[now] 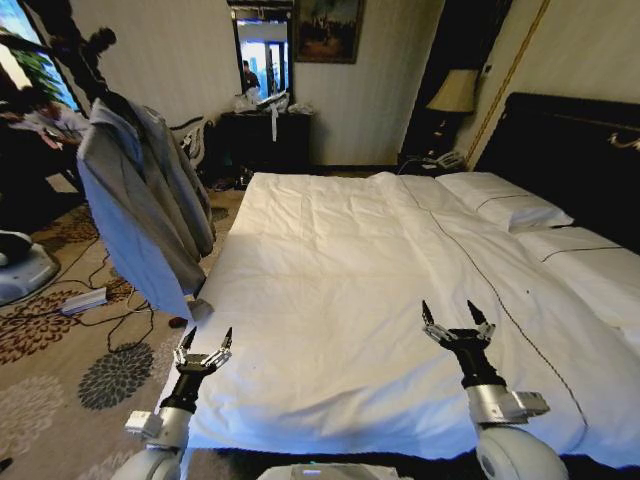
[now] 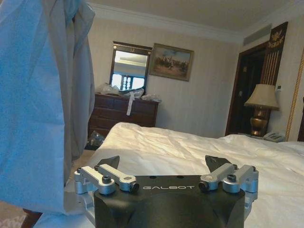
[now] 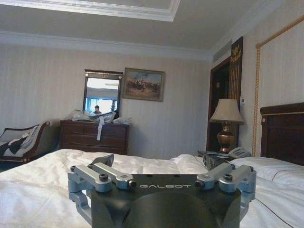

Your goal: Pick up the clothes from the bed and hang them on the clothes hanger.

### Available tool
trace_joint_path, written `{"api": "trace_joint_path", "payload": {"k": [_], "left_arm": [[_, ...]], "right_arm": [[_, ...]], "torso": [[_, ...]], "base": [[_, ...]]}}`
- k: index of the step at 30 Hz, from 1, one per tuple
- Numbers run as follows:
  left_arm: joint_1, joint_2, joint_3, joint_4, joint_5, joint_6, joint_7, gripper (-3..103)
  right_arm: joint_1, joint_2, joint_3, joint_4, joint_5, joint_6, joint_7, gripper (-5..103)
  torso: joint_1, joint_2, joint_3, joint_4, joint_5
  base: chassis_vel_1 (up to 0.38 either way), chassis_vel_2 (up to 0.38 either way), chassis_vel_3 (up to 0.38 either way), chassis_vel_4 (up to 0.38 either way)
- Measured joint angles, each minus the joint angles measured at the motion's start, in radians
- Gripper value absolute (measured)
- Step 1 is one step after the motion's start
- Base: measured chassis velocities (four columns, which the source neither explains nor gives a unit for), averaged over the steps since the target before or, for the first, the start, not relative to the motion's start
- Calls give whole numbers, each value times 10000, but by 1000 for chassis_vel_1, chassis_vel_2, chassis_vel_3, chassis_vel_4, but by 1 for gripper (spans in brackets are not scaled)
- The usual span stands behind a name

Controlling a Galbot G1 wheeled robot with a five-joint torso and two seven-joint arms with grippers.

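The clothes (image 1: 140, 200), a pale blue-grey shirt, hang off a dark stand to the left of the bed (image 1: 340, 270), clear of the white sheet. In the left wrist view the clothes (image 2: 33, 104) drape close beside my left gripper (image 2: 164, 164). The clothes hanger is hidden under the fabric. My left gripper (image 1: 209, 335) is open over the bed's near left corner, a little below and right of the shirt's hem. My right gripper (image 1: 448, 312) is open above the sheet near the front edge and holds nothing. In the right wrist view it (image 3: 161, 161) faces across the bed (image 3: 38, 190).
Pillows (image 1: 500, 200) and a dark headboard (image 1: 570, 150) lie to the right. A dark dresser (image 1: 265, 135) with a mirror stands at the far wall, and a lamp (image 1: 455, 92) beside the bed. Cables and a power strip (image 1: 85, 300) lie on the patterned carpet at left.
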Motion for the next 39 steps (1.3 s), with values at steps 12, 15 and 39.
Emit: {"api": "trace_joint_path", "payload": {"k": [12,15,39], "left_arm": [[-4,7,-2,-6,-9,10,-3,100],[-4,9,-2,-5,-10,13,-4,100],[-6,12,-3,-6,-12,18,-5,100]], "right_arm": [[1,-8,3,8,8,-7,8,100],[1,-9,3,8,10,-7,10,100],[1,-10,4,9,13,-9,13,100]], "torso": [[0,0,0,0,0],[0,-1,0,0,0],[0,0,0,0,0]], "base": [[0,0,0,0],[0,0,0,0],[0,0,0,0]]}}
